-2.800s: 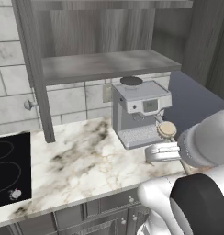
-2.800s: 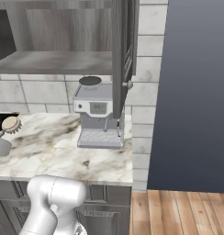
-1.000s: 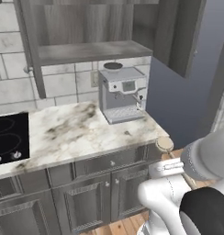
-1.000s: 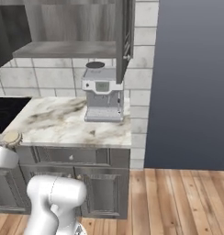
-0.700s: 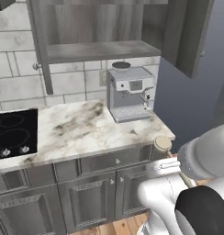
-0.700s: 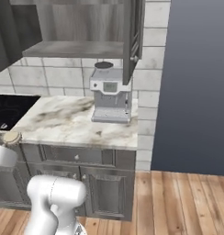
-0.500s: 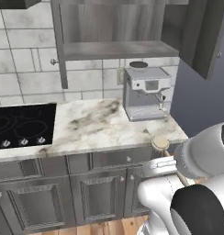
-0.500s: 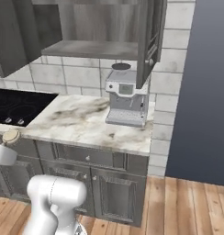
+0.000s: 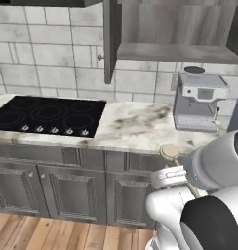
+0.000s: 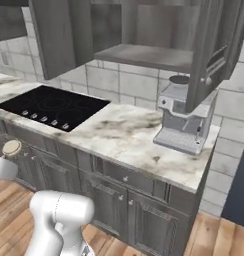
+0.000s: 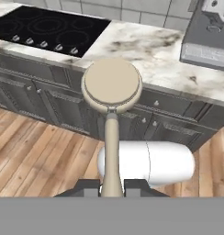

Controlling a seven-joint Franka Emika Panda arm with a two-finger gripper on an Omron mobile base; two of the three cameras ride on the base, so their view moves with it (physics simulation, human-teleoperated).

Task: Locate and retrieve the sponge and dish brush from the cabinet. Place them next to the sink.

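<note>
Gripper: the robot's two-finger gripper point(image 11: 112, 186) is closed on the handle of the dish brush; the two dark finger tips press the stick from either side at the bottom of the hand view

Dish brush: a thin pale cream stick with a small round whitish-tan head point(image 11: 112, 85); held in the gripper, in the air in front of the base cabinets and off the desk; head end away from the fingers; the round head also shows beside the white arm in the left base view point(image 9: 168, 151) and at the far left of the right base view point(image 10: 11, 148)

Cabinet: the dark grey wood-grain wall cabinet point(image 9: 179, 29) hangs above the desk; its panelled door point(image 9: 109, 41) stands open; the flat grey shelf point(image 10: 144, 56) is in view

Desk: white-brown marble top point(image 9: 135, 124) over dark grey base cabinets point(image 10: 119, 200)

Hob: black glass cooktop point(image 9: 48, 114) set flush in the desk, left of the marble patch

Coffee machine: grey boxy unit point(image 9: 199, 102) on the desk below the shelf, against the tiled wall

Floor: brown wooden planks point(image 11: 36, 151) below the held brush
</note>
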